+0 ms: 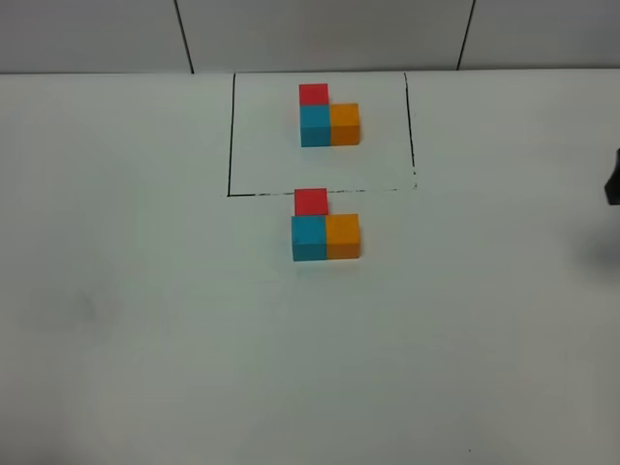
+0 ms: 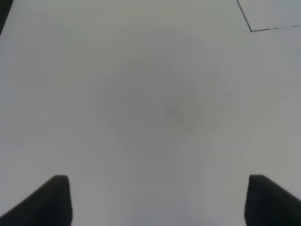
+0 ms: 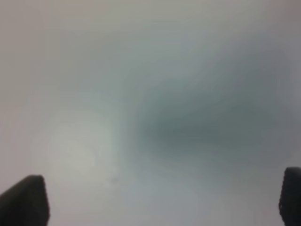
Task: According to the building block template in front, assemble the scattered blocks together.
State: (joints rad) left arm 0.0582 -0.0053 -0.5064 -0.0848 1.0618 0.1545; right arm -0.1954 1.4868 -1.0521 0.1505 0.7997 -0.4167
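The building block template (image 1: 327, 116) is an L of red, cyan-blue and orange cubes inside a thin black drawn rectangle at the back of the table. Just in front of that frame the scattered blocks sit together in the same L: red cube (image 1: 310, 201), cyan-blue cube (image 1: 308, 237), orange cube (image 1: 343, 235), touching one another. My left gripper (image 2: 157, 197) is open over bare white table, with a corner of the black frame (image 2: 251, 29) in its view. My right gripper (image 3: 160, 200) is open wide over bare table. Only a dark bit of the right arm (image 1: 612, 182) shows in the high view.
White table (image 1: 145, 339) all round the cubes. A wall with dark seams (image 1: 184, 39) runs along the back edge.
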